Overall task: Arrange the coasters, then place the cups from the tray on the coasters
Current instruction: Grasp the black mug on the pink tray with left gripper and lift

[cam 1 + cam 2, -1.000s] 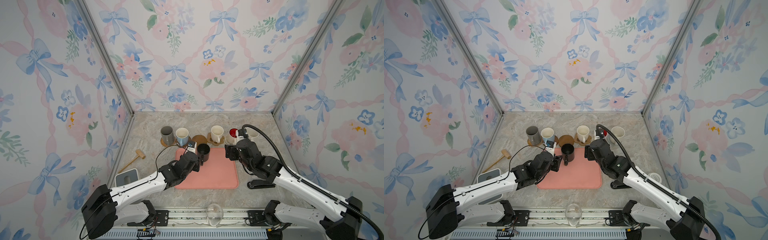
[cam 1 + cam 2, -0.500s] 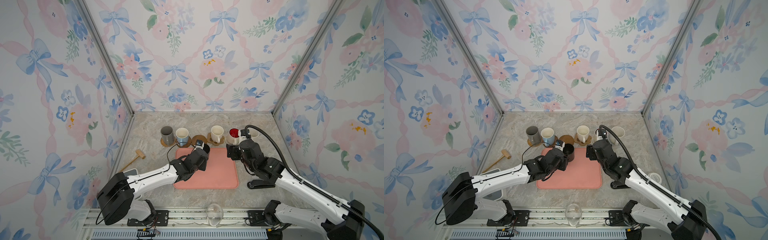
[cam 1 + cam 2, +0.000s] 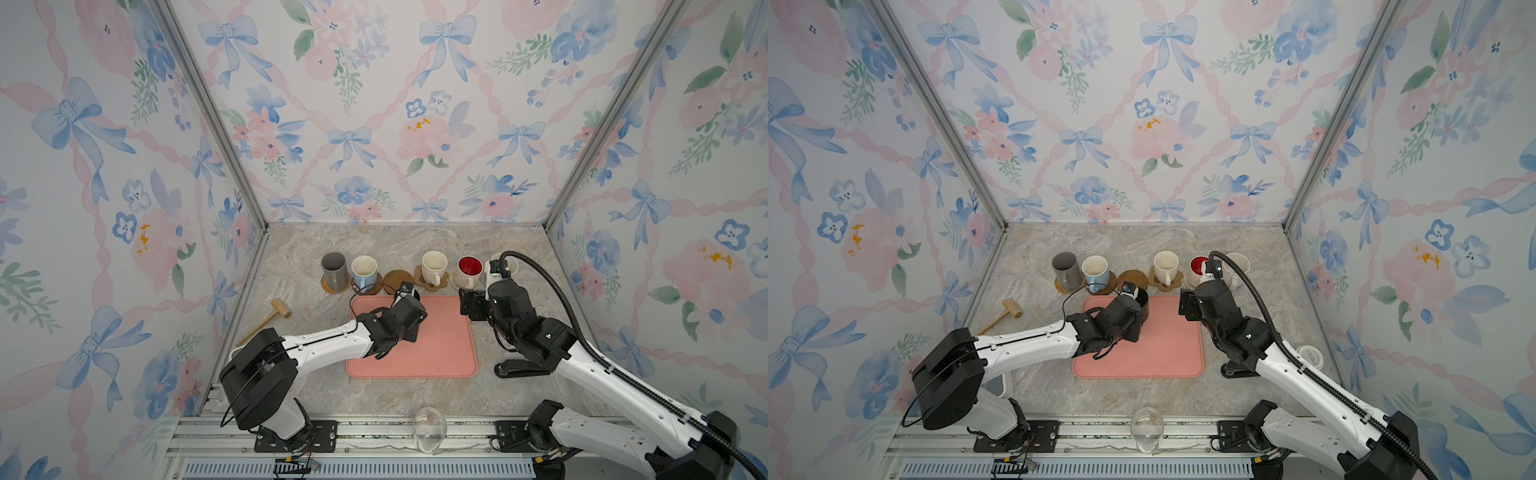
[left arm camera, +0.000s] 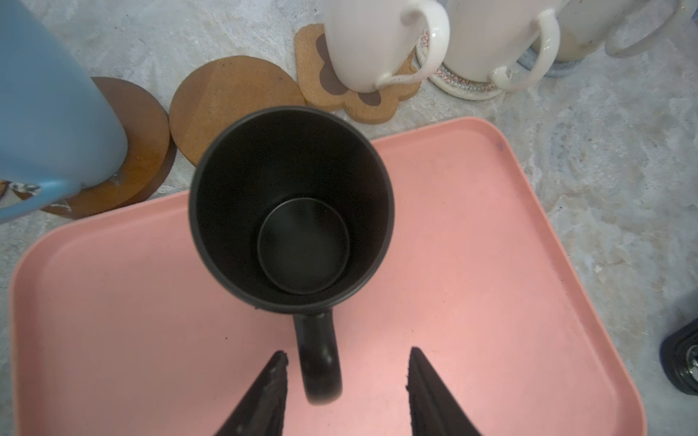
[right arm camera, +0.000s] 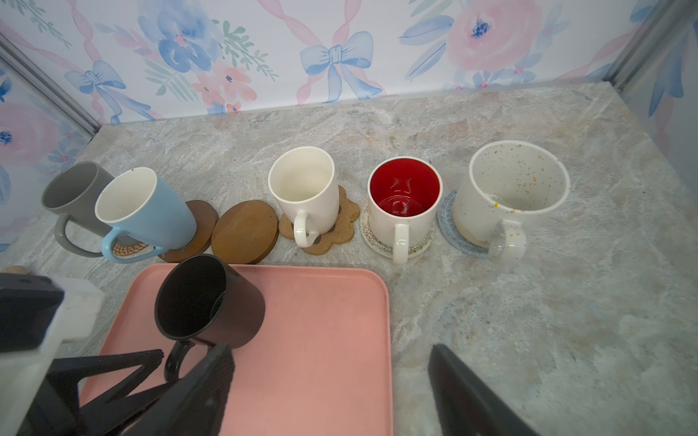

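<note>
The black cup [image 4: 291, 204] stands upright on the middle of the far side of the salmon tray [image 4: 491, 287], its handle pointing at my left gripper [image 4: 347, 353]. That gripper is open, and the handle lies between its fingers without touching them. Beyond the tray an empty brown round coaster [image 5: 244, 232] lies in a row of coasters. The others carry the grey cup [image 5: 75, 188], pale blue cup [image 5: 143, 211], cream cup [image 5: 304, 188], red-inside cup [image 5: 404, 200] and speckled cream cup [image 5: 510, 188]. My right gripper [image 5: 330, 351] hangs open and empty over the tray's right edge.
A wooden mallet [image 3: 276, 309] lies left of the tray near the wall. A clear glass [image 3: 430, 424] stands at the front rail. A black stand [image 3: 523, 368] and a white round lid [image 3: 1308, 355] sit right of the tray.
My left gripper has moved down and slightly right until its fingers straddle the black cup's handle, opening slightly. The right gripper has barely shifted.
</note>
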Controlling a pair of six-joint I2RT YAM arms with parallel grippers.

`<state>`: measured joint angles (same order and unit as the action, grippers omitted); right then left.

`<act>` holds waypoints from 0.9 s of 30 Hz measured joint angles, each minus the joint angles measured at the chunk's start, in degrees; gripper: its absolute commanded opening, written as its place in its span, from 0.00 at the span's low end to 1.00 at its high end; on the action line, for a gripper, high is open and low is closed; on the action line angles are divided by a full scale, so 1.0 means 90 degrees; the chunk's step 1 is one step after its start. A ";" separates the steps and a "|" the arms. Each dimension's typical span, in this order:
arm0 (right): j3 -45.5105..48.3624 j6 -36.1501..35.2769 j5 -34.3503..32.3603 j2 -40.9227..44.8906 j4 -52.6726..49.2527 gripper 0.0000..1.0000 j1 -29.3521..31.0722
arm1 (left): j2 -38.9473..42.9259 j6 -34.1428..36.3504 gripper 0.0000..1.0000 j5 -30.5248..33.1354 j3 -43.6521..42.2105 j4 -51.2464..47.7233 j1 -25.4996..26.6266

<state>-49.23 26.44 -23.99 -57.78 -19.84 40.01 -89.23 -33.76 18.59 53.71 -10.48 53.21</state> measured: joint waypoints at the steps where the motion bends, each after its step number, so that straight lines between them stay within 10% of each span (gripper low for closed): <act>1: 0.0000 0.0000 0.0019 -0.0005 0.0002 0.84 -0.0002 | -0.0080 0.0000 0.47 0.0000 0.0029 -0.0015 -0.0007; 27: 0.0000 0.0000 0.0141 -0.0250 0.0046 0.84 -0.0078 | -0.0908 -0.0165 0.23 0.0044 0.0542 -0.0233 -0.0393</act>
<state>-49.23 26.44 -22.72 -60.03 -19.42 39.31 -97.41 -35.24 18.98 58.59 -12.58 49.67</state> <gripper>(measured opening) 0.843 0.264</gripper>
